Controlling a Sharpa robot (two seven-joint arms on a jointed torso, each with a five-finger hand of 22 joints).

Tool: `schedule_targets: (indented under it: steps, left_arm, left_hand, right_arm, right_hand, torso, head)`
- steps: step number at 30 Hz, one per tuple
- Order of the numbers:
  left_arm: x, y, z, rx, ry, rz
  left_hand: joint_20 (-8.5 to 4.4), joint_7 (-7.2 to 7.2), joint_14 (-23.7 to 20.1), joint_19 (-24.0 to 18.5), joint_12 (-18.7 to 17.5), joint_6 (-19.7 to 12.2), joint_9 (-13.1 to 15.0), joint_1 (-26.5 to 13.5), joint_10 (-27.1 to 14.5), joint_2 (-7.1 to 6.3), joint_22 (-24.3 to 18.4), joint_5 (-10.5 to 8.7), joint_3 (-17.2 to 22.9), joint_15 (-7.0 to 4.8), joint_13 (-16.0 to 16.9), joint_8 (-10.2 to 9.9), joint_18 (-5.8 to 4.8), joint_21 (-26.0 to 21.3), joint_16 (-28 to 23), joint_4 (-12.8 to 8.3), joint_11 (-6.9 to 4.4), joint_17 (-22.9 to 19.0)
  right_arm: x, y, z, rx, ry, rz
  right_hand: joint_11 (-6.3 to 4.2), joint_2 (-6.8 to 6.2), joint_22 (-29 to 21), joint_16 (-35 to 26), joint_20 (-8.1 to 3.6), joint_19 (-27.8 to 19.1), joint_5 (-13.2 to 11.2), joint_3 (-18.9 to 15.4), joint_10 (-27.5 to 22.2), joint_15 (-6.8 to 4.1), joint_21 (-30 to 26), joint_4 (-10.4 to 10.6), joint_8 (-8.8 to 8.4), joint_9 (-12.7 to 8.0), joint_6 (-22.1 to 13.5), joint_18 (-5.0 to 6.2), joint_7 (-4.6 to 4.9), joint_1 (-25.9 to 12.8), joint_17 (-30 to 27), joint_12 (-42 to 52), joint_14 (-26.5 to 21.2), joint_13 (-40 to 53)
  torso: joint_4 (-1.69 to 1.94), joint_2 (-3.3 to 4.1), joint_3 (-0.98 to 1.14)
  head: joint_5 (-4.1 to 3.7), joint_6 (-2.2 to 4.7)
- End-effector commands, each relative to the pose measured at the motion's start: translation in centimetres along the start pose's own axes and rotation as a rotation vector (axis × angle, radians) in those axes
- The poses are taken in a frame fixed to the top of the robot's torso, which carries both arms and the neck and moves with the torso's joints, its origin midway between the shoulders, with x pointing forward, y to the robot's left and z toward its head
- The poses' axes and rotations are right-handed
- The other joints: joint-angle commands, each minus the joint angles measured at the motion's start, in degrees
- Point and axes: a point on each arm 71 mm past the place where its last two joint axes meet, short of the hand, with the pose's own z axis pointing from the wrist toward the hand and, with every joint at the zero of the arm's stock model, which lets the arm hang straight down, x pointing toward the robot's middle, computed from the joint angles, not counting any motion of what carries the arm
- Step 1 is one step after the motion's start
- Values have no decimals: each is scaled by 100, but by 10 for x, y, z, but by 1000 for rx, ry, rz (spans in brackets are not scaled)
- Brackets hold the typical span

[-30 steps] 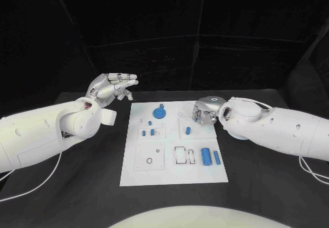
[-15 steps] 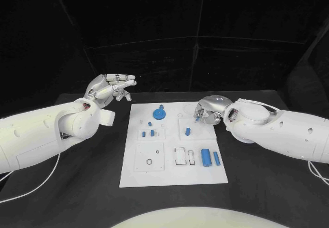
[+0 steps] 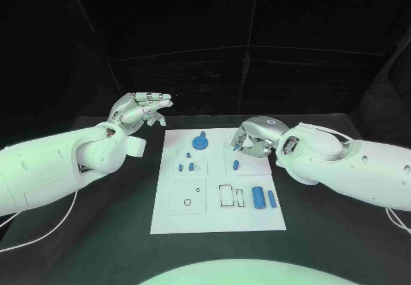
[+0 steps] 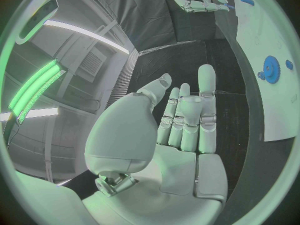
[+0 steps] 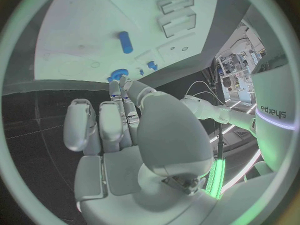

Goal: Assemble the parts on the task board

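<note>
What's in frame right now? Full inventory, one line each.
task board: 1, white, middle of the table.
gear: 1, blue, far end of board.
cylinders: 2, blue, lying side by side at board's near right.
small pegs: several, blue, board's left middle.
peg: 1, blue, right middle, near the right hand.
table: 1, black.
left hand: white and silver, raised off the board's far left corner, fingers apart, empty.
right hand: silver, over board's far right; contents unclear.
</note>
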Motion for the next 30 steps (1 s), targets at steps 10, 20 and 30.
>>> schedule_targets:
  steps: [10,20,30]
  left_arm:
    - [9,-1,4,21,25,-18]
    - [14,-1,5,21,38,-24]
    - [18,0,6,21,46,-28]
  left_hand:
    - [31,13,-25,-20,32,-39,3,-41,-24,0,-10,3,-36,-1,-2,17,82,-22,-35,-13,9,-6]
    - [31,11,-28,-19,35,-39,3,-34,-24,4,-13,5,-39,-2,-1,19,82,-26,-38,-15,7,-15]
    - [31,11,-28,-19,35,-39,3,-34,-24,4,-13,5,-39,-2,-1,19,82,-26,-38,-15,7,-15]
  right_arm:
    - [6,64,27,-133,25,45]
    - [34,86,39,-178,119,41]
    - [65,97,43,-194,191,44]
  right_hand:
    - [17,-7,35,11,5,62,-8,54,34,-32,53,5,30,9,62,-48,-1,-75,0,7,151,3]
    - [23,-13,40,11,5,61,24,94,18,-30,59,-15,10,2,48,-48,5,-86,-21,-12,150,-1]
    - [30,-26,42,6,7,60,36,109,3,-25,62,-25,-6,-3,32,-49,13,-102,-39,-25,146,-5]
  torso:
    - [11,13,-6]
    - [2,3,-9]
    - [4,13,-3]
  head:
    - [165,-37]
    - [296,-112]
    - [420,-193]
